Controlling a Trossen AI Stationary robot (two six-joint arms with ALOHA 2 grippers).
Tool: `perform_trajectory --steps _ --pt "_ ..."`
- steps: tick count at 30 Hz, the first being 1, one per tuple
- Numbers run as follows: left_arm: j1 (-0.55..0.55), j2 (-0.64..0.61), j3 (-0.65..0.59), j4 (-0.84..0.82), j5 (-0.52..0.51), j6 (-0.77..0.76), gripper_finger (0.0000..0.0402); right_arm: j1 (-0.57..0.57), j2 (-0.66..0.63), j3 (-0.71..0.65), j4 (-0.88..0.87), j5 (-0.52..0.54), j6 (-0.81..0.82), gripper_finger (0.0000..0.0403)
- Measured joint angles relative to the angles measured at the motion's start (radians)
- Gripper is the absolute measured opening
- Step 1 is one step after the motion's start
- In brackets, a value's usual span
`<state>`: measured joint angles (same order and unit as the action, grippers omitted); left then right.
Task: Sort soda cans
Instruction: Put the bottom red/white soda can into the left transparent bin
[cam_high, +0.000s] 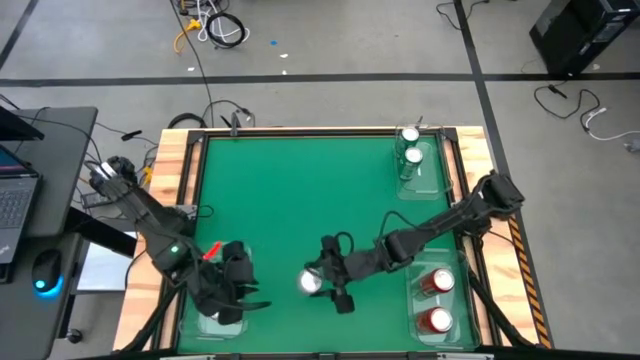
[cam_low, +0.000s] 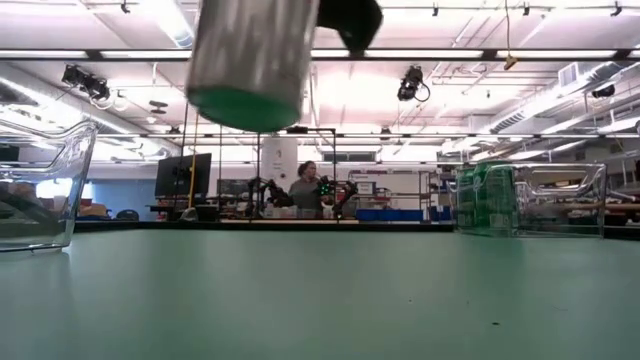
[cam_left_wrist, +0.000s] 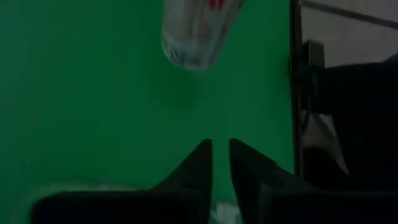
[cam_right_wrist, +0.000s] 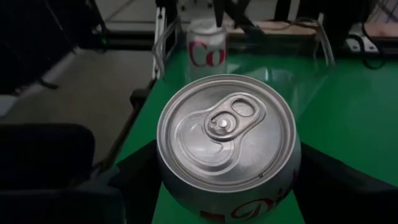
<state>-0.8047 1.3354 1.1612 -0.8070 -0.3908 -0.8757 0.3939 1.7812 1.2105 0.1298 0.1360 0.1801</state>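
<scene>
From above, a green-topped table (cam_high: 300, 200) with wooden edges stands on grey floor with cables. Its middle is bare. A clear plastic tray (cam_high: 418, 172) at the far right holds two green cans (cam_high: 410, 148); a near-right tray (cam_high: 440, 318) holds two red cans (cam_high: 436, 283). The left gripper (cam_high: 243, 297) sits over the near-left tray (cam_high: 212, 322).

At table height, the silver-grey can (cam_low: 250, 62) hangs above the mat; a person (cam_low: 303, 187) sits far behind.

The left wrist shows its fingers (cam_left_wrist: 200, 163) nearly closed, empty.

The right gripper (cam_right_wrist: 227, 180) clasps the silver can; another silver can (cam_right_wrist: 207, 48) stands beyond.
</scene>
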Motion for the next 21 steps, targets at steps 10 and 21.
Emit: perform_trajectory --steps 10,21 --pt "-0.115 0.004 0.024 -0.179 0.078 -0.285 0.0003 -0.094 0.001 0.064 0.123 -0.03 -0.082 0.0287" --pt "-0.262 0.007 0.024 -0.31 -0.02 -0.474 0.0001 -0.181 0.128 0.324 0.103 -0.107 -0.167 0.0287"
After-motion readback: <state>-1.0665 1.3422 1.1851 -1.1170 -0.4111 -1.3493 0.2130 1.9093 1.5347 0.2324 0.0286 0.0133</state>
